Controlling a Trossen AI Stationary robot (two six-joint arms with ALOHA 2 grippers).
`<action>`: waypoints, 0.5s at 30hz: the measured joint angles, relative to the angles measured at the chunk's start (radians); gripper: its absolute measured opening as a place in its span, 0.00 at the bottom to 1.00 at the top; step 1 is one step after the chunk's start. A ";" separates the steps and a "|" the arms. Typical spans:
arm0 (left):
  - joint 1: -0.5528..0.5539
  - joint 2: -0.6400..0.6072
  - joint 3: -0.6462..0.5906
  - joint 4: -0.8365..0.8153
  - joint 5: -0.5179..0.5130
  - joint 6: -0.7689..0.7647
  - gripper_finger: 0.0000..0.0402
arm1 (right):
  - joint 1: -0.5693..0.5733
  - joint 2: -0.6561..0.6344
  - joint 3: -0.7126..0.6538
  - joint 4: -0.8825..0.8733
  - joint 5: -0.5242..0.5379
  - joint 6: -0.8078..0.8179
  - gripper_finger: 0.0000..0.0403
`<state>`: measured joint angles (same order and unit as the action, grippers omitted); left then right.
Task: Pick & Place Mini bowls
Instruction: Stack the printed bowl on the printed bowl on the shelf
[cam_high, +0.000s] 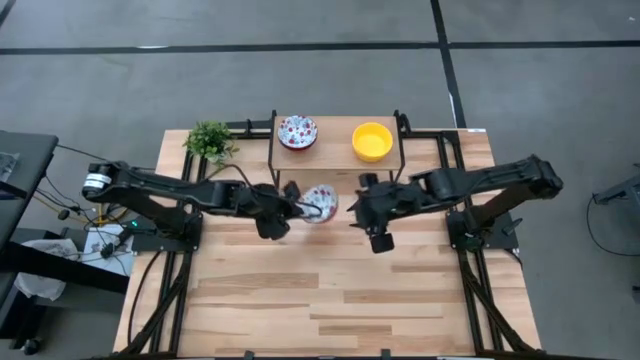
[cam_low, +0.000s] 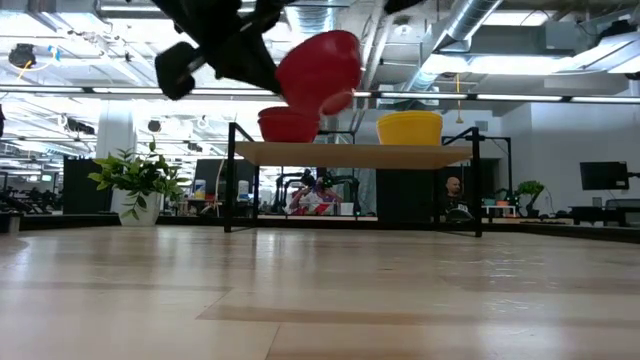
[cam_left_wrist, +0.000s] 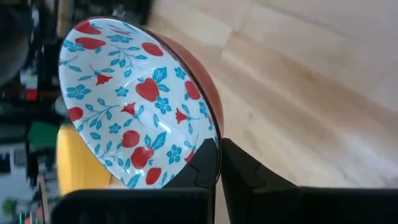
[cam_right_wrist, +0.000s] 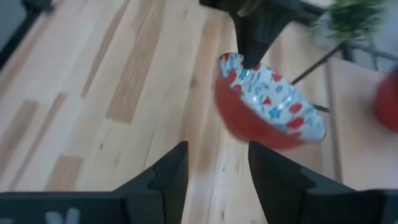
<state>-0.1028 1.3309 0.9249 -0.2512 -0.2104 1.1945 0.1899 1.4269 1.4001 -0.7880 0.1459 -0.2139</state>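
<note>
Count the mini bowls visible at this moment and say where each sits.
3. One floral bowl and one yellow bowl sit on the raised shelf; another floral bowl is held aloft by the left gripper.

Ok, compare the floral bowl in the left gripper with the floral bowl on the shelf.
The floral bowl in the left gripper hangs in the air, pinched at its rim; the floral bowl on the shelf rests untouched beside the yellow bowl. The held one is tilted steeply; the shelf one sits level. Both are red outside with the same red-and-blue floral pattern inside.
</note>
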 joint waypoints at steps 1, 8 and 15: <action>0.004 -0.017 0.000 -0.014 -0.009 -0.013 0.02 | 0.005 -0.016 0.000 0.002 0.016 0.024 0.38; 0.035 -0.149 0.013 -0.018 -0.076 -0.051 0.02 | 0.033 -0.111 0.000 -0.032 0.108 0.211 0.31; 0.075 -0.182 0.148 -0.063 -0.169 -0.074 0.02 | 0.032 -0.168 -0.001 -0.100 0.120 0.412 0.25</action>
<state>-0.0282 1.1489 1.0725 -0.3143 -0.3797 1.1209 0.2222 1.2587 1.3994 -0.8875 0.2657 0.1983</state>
